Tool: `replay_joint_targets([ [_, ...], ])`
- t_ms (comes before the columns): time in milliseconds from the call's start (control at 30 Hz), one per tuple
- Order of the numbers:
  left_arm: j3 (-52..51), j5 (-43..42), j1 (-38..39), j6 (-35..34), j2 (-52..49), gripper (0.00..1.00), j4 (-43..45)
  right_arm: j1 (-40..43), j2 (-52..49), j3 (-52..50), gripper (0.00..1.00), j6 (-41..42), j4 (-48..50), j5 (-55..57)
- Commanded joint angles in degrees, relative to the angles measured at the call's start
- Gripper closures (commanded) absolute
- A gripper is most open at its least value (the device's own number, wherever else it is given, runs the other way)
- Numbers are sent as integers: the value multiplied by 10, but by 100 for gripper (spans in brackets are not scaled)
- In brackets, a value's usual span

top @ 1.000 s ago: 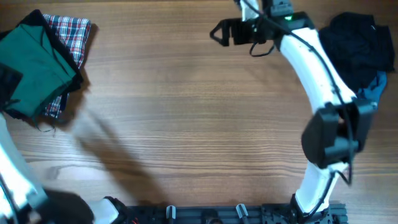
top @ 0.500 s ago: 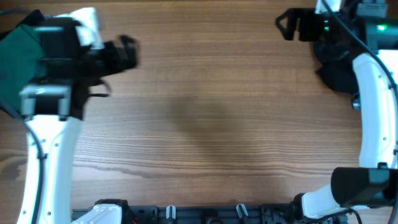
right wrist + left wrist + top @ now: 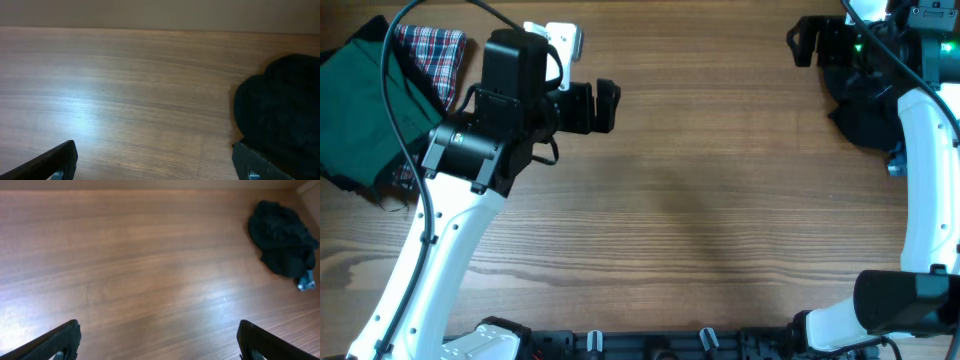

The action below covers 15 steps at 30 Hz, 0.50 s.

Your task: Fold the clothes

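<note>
The clothes (image 3: 358, 112), one plain dark-green garment of smooth, matte fabric, lay in a rough rectangle at the far-left corner of the surface (image 3: 700, 220), its edge cut off by the overhead view. A thin dark cord end (image 3: 388, 203) trailed from its near edge. It rested on top of a red-blue plaid cloth (image 3: 432, 48), whose checked weave showed at the back corner and again along the near hem.

Just beside it, the left claw (image 3: 608, 106), black and blocky, hovered with its fingers spread wide and nothing between them. The surface was pale brown wood-grain laminate with long straight streaks.

Well apart, at the far-right corner, a black knitted garment (image 3: 865, 112) sat in a soft, rumpled heap, a scrap of blue fabric (image 3: 897, 160) at its near edge. The right claw (image 3: 800, 42) hung beside that heap, likewise spread and empty.
</note>
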State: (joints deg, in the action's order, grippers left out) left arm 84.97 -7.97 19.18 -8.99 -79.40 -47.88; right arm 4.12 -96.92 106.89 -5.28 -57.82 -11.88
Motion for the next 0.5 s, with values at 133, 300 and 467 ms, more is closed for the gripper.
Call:
replay_joint_targets([
  [133, 2, 8, 2, 13, -3, 0, -13, -1, 8, 7, 0, -7, 2, 16],
  [300, 2, 7, 2, 13, -3, 0, -13, -1, 8, 7, 0, -7, 2, 16],
  [467, 2, 14, 2, 13, -3, 0, -36, -1, 8, 7, 0, -7, 2, 16],
])
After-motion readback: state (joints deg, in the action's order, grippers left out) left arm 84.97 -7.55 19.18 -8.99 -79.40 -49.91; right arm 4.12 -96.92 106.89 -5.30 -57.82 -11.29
